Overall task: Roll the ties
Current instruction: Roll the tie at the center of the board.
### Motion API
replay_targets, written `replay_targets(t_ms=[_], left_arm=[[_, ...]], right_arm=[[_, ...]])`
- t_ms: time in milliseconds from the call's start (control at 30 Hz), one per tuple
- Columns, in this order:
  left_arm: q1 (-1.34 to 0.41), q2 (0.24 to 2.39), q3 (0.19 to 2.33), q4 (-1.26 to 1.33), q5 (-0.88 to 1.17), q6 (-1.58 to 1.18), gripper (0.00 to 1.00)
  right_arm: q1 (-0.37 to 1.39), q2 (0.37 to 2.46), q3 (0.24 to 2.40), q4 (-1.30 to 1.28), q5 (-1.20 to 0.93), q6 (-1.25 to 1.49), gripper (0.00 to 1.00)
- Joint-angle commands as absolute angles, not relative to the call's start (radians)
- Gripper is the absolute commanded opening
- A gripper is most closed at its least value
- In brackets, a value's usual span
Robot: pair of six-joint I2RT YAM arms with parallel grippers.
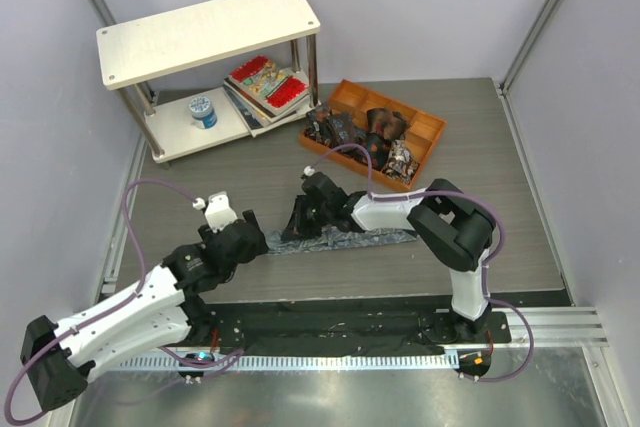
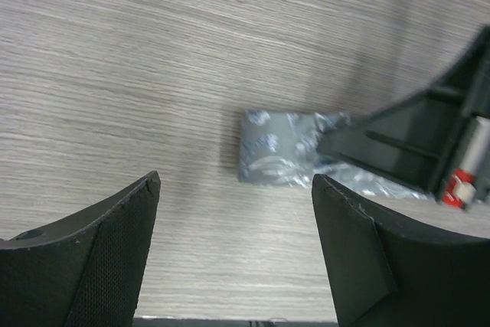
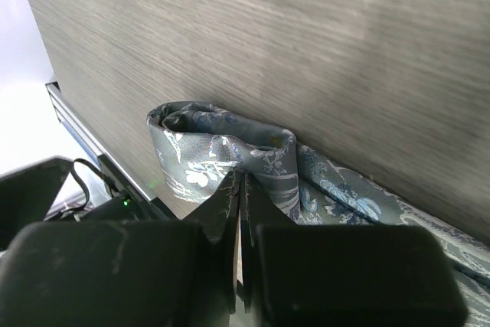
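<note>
A long grey-blue tie [image 1: 350,240] lies flat across the middle of the table. Its left end is folded back into a loose loop [image 3: 222,147]. My right gripper [image 1: 300,219] is shut on that looped end, with the fingertips [image 3: 241,181] pinching the fabric. In the left wrist view the tie's end [image 2: 276,157] lies just beyond my left gripper [image 2: 236,181], with the right gripper's black finger [image 2: 406,147] on it. My left gripper [image 1: 248,239] is open and empty, just left of the tie's end. Small dark rolled ties [image 1: 370,132] sit in an orange tray.
The orange tray [image 1: 352,90] stands at the back, right of centre. A white two-level shelf [image 1: 205,32] at the back left holds red-patterned books [image 1: 266,82] and a blue and white cup [image 1: 203,110]. A black mat [image 1: 330,327] runs along the near edge.
</note>
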State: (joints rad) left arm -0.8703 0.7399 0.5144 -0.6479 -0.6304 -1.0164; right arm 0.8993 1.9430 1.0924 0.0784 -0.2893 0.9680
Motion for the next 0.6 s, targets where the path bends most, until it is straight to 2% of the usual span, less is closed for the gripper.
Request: replay_targets(t_ms=[0,233,567], left_arm=[[-0.816,0.778,0.497,-0.551,-0.598,-0.999,0.8],[-0.695,0.854,0.448,-0.408,-0.431,-0.973,0.69],[-0.69,0.93,0.393,-0.287,-0.351,-0.988,0.61]], right_arm=[[0.9,1.901,1.036,0.08,-0.264,0.977,0.05],[0.902,1.888,1.025,0.083,-0.259,0.983,0.05],[0.902,1.891,1.028,0.083,-0.259,0.983,0.04]])
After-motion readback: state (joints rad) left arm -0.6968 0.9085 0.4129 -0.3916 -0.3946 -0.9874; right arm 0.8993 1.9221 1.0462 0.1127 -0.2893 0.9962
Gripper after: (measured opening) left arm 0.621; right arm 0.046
